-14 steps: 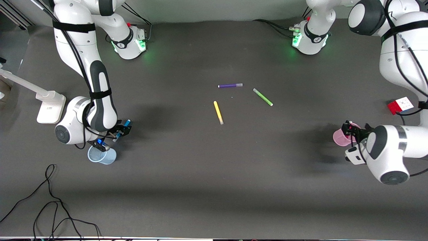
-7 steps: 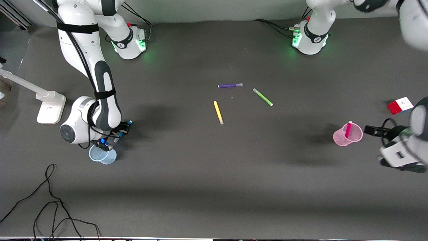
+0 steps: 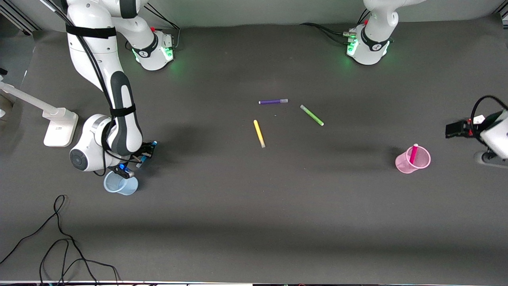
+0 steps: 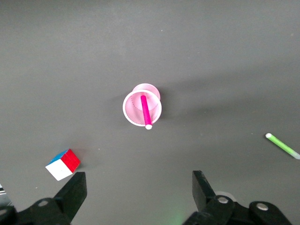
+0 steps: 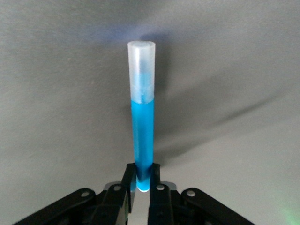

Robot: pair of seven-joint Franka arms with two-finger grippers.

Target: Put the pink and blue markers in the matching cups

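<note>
Your right gripper (image 3: 143, 153), clamped on the blue marker (image 5: 142, 126), sits beside the blue cup (image 3: 121, 184); centre it over the rim before letting go. Your left gripper (image 4: 136, 194) waits, jaws apart.

The right gripper (image 3: 139, 155) hangs low at the right arm's end of the table, fingers (image 5: 126, 185) pinched on something slim. The left gripper (image 4: 138, 194) is raised high, jaws spread wide and empty.

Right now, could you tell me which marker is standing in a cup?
The pink marker, leaning inside the pink cup; the purple, green and yellow ones lie flat.
</note>
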